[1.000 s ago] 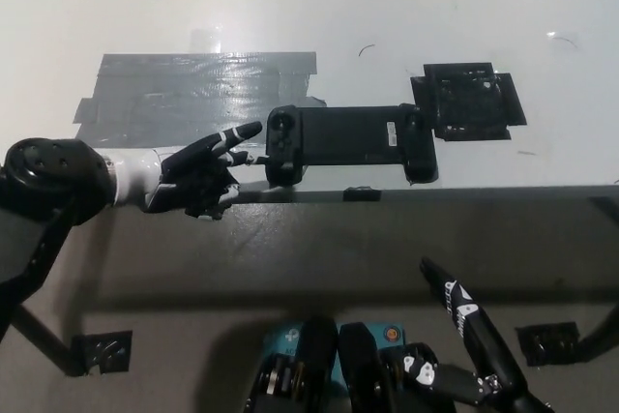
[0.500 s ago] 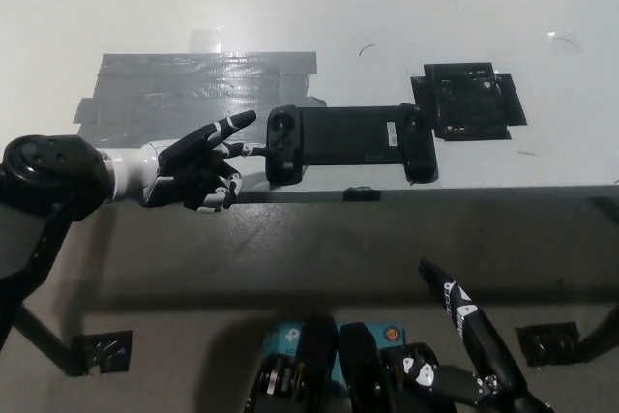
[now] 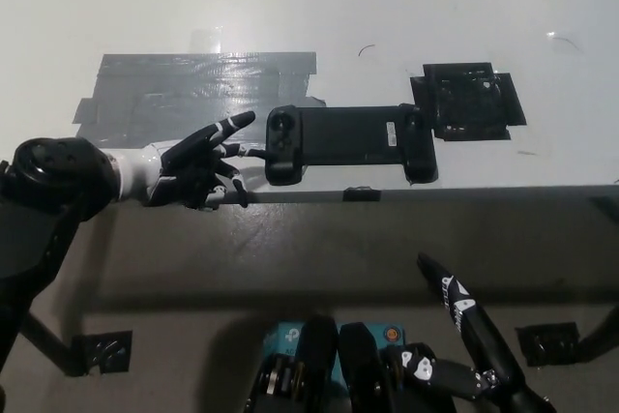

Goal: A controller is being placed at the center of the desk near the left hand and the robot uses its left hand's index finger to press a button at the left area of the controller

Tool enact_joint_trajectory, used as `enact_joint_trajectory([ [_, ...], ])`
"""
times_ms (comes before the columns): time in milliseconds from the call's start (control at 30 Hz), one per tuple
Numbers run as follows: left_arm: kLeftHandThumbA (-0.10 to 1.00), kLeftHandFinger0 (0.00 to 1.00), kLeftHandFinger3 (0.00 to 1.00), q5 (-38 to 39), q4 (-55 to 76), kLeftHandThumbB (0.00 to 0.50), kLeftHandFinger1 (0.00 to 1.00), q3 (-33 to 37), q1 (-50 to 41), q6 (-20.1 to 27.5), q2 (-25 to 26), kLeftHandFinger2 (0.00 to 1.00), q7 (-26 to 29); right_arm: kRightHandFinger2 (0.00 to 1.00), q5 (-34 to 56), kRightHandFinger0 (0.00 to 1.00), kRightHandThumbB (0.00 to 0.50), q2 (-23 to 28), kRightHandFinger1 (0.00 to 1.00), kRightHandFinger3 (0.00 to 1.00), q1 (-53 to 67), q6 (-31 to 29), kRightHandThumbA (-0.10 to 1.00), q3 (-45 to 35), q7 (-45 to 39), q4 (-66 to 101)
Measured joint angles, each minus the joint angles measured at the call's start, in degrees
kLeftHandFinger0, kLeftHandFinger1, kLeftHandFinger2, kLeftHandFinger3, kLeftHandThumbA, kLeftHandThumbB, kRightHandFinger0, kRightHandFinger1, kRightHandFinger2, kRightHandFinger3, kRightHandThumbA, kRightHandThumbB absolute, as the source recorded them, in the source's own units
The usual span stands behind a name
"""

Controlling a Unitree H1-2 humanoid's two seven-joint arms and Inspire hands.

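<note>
Treating the controller [image 3: 348, 138] as a rigid plastic shell: looks light, smooth, probably slides on the glossy desk [image 3: 387, 7] if pushed sideways. Judgement only, nothing here shows weight. No grasp needed; contact point is the round button/stick on its left grip [image 3: 280, 127], pressed straight down so the body doesn't skate or pivot.

Controller lies flat, long axis running left-right, close to the desk's near edge, just right of the grey tape patch [image 3: 193, 89] and left of the black square pad [image 3: 468, 102].

Left hand [image 3: 198, 166] sits just left of the controller's left end, overhanging the desk's near edge. Fingers spread apart, holding nothing; the longest one points up-right toward the left grip, tip near it but apart, not over the button yet. A lower fingertip looks nearly at the grip's side; can't tell if touching.

Right hand [image 3: 464, 336] rests well below the controller, off the desk, low right. Finger state not readable.
</note>
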State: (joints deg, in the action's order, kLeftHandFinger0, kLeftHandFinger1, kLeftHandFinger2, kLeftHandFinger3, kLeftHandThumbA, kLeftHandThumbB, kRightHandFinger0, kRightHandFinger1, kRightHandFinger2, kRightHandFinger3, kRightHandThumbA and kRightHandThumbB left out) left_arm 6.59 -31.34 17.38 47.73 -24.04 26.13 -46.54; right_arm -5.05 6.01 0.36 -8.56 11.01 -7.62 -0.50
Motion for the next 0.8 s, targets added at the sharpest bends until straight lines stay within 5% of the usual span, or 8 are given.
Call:
enact_joint_trajectory([
  [67,1.00,0.11,1.00,-0.4,-0.8,0.483,0.06,0.0,0.6,0.0,-0.2,0.38,0.2,1.00,-0.1,1.00,0.249,0.0,1.00,1.00,-0.2,0.0,0.83,0.0,0.0,0.0],
  [200,1.00,0.10,1.00,-1.2,-1.2,0.484,0.11,0.0,1.2,0.1,-0.5,0.43,0.5,1.00,-0.1,1.00,0.245,0.0,1.00,1.00,-0.2,0.0,0.82,0.0,0.0,0.1],
  [233,1.00,0.22,1.00,-1.4,-1.2,0.481,0.12,0.0,1.3,0.1,-0.5,0.42,0.6,1.00,-0.1,1.00,0.251,0.0,1.00,1.00,-0.2,0.0,0.81,-0.1,0.0,0.1],
  [300,1.00,0.19,1.00,-1.8,-1.4,0.488,0.08,0.0,1.3,0.2,-0.6,0.39,0.9,1.00,-0.1,1.00,0.247,0.0,1.00,1.00,-0.1,0.0,0.81,-0.1,0.0,0.1],
  [367,1.00,0.00,1.00,-2.1,-1.7,0.484,0.03,-0.1,1.5,0.3,-0.9,0.36,1.3,1.00,-0.1,1.00,0.237,0.0,1.00,1.00,-0.2,0.0,0.83,-0.1,0.0,0.1],
  [500,1.00,0.00,1.00,-2.7,-2.3,0.461,0.00,-0.2,2.0,0.4,-1.2,0.26,1.3,1.00,-0.1,1.00,0.247,0.0,1.00,1.00,-0.2,0.0,0.83,-0.2,0.0,0.1],
  [800,1.00,0.00,1.00,-3.2,-2.3,0.461,0.00,-1.2,2.2,0.4,-2.3,0.27,1.3,1.00,-0.1,1.00,0.243,-0.2,1.00,1.00,-0.2,0.0,0.81,-0.2,0.0,0.1],
])
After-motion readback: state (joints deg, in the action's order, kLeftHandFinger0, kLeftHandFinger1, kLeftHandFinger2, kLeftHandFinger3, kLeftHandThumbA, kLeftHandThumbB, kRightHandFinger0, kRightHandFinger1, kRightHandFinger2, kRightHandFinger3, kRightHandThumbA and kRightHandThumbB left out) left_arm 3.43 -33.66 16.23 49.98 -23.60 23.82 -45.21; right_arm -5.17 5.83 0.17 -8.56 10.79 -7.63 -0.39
